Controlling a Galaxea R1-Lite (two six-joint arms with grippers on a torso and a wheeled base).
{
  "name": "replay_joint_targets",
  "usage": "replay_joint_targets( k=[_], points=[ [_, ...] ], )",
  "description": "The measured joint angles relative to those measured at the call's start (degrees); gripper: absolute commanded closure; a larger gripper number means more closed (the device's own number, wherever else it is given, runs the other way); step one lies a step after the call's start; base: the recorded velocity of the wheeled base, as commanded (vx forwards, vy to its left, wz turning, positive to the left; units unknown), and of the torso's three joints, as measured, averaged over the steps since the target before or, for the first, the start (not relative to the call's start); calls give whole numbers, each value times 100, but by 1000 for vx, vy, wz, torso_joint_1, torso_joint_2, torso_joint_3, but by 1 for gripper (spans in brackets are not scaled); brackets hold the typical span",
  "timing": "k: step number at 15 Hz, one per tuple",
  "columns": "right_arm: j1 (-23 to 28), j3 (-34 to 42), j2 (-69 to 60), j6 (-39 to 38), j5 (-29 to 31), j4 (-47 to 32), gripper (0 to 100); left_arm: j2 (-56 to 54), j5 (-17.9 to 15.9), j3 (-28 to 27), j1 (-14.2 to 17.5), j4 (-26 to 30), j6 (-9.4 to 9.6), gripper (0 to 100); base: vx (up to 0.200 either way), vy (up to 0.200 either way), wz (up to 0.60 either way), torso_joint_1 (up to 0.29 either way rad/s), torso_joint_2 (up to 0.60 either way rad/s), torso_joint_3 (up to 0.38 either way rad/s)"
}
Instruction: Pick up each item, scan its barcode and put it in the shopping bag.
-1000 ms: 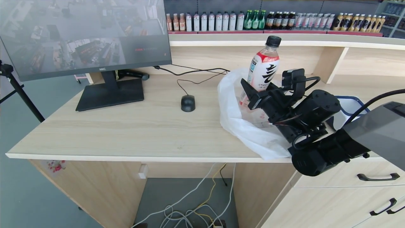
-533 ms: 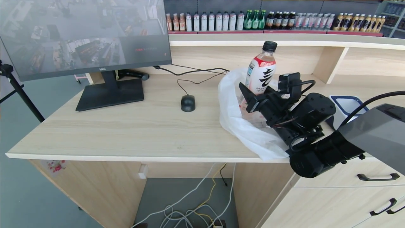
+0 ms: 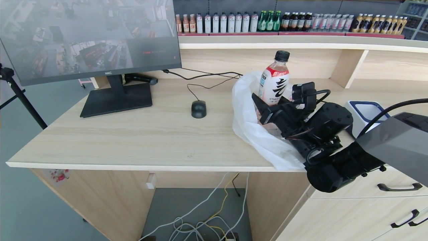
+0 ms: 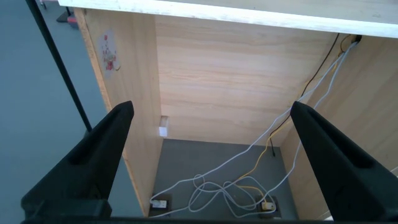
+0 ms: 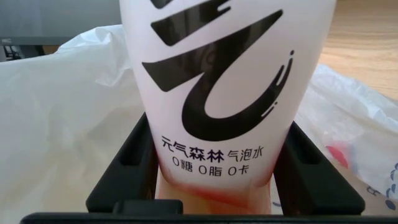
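1 bottle (image 3: pixel 275 85) upright, clamped between right jaws.

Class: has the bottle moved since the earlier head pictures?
Yes. The bottle, held by the right gripper, has dropped: its cap now sits below the counter ledge behind it, lower into the shopping bag.

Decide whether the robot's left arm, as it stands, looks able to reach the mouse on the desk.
Probably not directly. Its open jaws sit below the desk top, while the mouse lies on top. If the arm rose above the edge, the bare wood around the mouse would likely leave the way free.
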State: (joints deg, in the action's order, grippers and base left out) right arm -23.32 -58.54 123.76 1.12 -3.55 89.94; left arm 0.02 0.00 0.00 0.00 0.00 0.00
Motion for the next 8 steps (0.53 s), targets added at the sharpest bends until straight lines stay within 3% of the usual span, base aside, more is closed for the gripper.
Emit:
replay_joint_targets(
  k=[8],
  points=[
    [-7,-13,226,2,-4,22,100,0,0,0,0,0,-7,0,0,0,0,0,0,0]
  ],
)
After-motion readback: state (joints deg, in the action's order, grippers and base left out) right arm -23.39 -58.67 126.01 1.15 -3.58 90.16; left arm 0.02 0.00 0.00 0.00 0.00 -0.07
